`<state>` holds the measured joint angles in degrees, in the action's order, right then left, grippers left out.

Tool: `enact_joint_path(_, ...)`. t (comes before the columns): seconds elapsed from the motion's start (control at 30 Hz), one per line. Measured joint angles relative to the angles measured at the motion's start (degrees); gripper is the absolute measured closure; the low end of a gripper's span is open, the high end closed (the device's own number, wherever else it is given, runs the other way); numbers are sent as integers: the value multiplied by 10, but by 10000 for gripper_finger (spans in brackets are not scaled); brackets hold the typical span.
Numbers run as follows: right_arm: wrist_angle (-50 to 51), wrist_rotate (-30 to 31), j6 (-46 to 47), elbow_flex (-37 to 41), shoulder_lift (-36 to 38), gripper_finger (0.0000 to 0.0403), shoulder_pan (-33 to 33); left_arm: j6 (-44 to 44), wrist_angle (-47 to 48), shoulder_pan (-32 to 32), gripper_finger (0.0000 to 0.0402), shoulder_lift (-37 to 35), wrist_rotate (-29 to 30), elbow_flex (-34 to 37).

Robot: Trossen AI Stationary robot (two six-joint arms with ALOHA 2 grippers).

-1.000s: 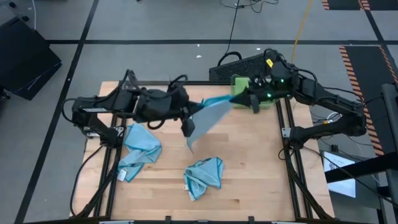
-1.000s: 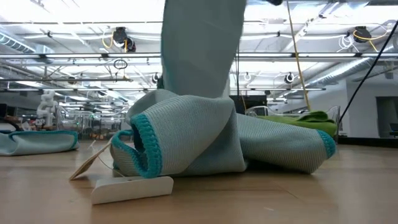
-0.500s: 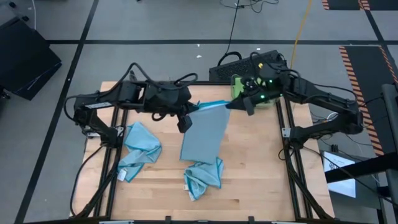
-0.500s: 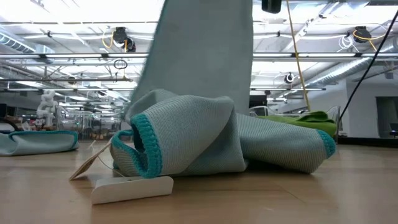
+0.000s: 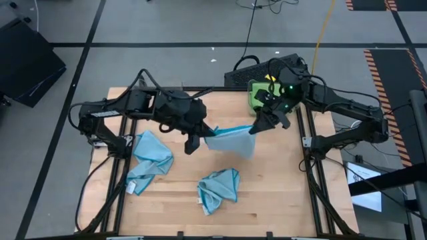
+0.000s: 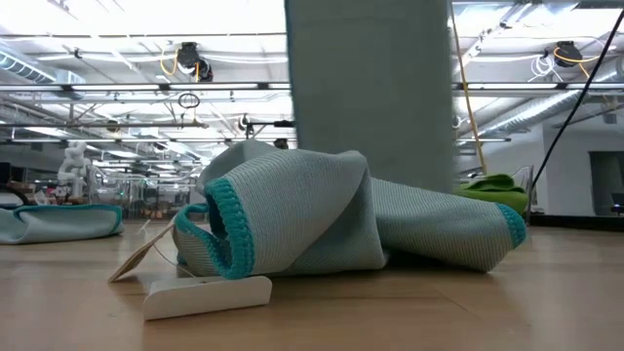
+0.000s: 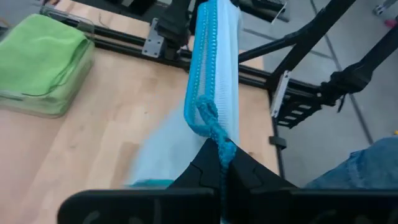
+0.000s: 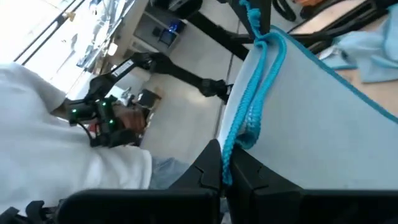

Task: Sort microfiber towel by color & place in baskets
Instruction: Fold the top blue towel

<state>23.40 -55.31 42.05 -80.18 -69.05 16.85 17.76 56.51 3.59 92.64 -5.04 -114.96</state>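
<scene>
Fingers, left arm: the left fingers are closed on one corner of a light blue towel, its teal hem pinched between them in the left wrist view.
Fingers, right arm: the right fingers are clamped on the opposite corner of the same towel, the hem seen between them in the right wrist view.
Held towel: it is stretched between the two arms above the middle of the counter and hangs as a broad sheet in the low view.
Crumpled towel, front: a blue towel is lying bunched near the counter's front edge, below the held one.
Crumpled towel, left: another blue towel is lying at the left side of the counter.
Basket: a clear basket at the counter's far right corner is filled with a green towel.
Second basket: it cannot be made out.
Room: a person in a white top is seen beyond the counter.
</scene>
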Motion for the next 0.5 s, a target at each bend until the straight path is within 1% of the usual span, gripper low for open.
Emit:
enact_joint_path(0.1, 3, -3, -18, 0, -11, 403, 16, -17, 8, -18, 401, 0, 0, 0)
enact_joint_path(0.17, 6, -1, -39, 0, -23, 403, 27, -30, 20, -32, 401, 0, 15, 0)
enact_joint_path(0.27, 28, 39, -102, 0, -44, 403, 45, -58, 50, -57, 401, 0, 61, 0)
enact_joint_path(0.33, 42, 74, -141, 0, -61, 403, 60, -81, 57, -78, 400, -1, 88, 17)
enact_joint_path(0.43, 61, 129, -192, 0, -86, 403, 86, -111, 36, -117, 399, -1, 95, 68)
enact_joint_path(0.5, 64, 151, -224, 0, -104, 403, 106, -129, 16, -142, 400, 0, 83, 108)
